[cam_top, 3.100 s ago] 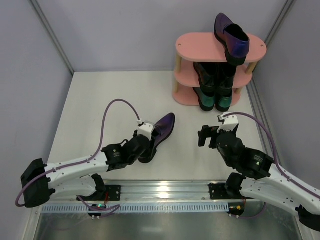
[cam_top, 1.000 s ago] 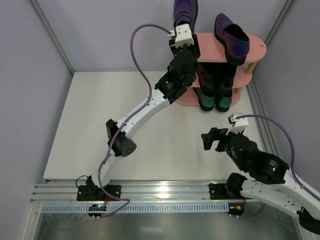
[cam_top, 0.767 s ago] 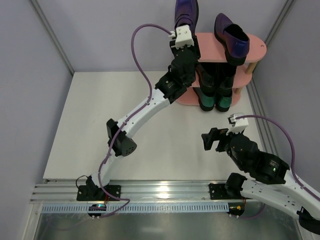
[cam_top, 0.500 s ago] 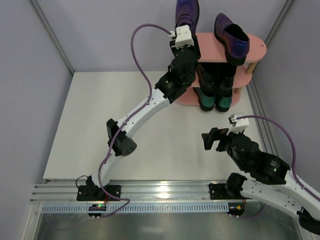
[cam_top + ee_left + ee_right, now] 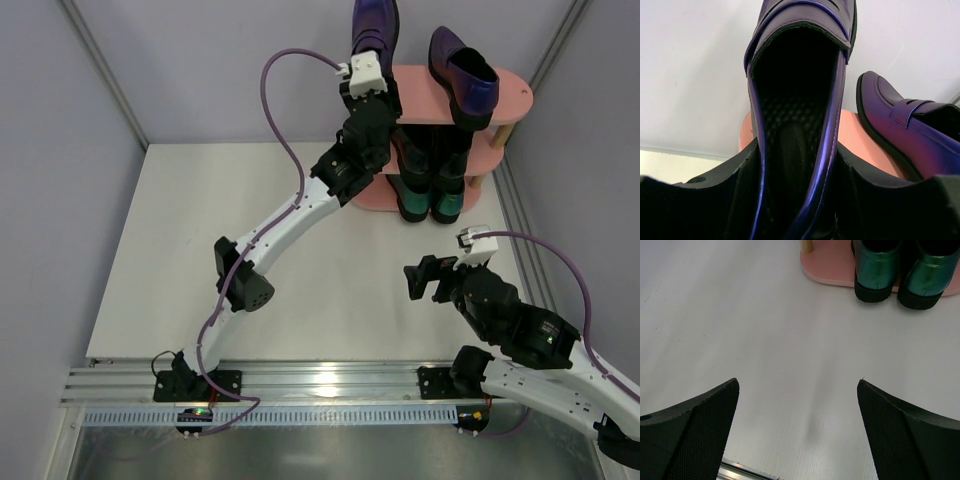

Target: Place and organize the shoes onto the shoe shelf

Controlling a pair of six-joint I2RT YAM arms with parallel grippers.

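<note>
Gloss runs along the metallic purple pointed leather loafer (image 5: pixel 800 100), violet shading to blue along its side walls, with a strap band across the vamp and a dark, dimpled insole showing in its mouth. The left gripper (image 5: pixel 795 200) is clamped across the heel end, one black finger (image 5: pixel 740 185) pressed to each outer side wall. In the top view the shoe hangs over the left part of the top board of the small pink three-tier shelf (image 5: pixel 510 100) with its pale wooden posts; its long axis runs away from the arms, heel toward the wrist and toe toward the back wall (the toe is cut off by the frame edge, and whether the sole touches the board cannot be told). Its purple mate (image 5: pixel 463 75) already sits on the right part of that board, toe also toward the back wall but slanted a little leftward. The black pair (image 5: pixel 425 150) fills the middle tier and the dark green pair (image 5: pixel 875 270) the bottom one, heels facing the arms. The right gripper (image 5: pixel 797 430) hovers over the white table (image 5: pixel 200 230) with its jaws wide apart, holding nothing.
</note>
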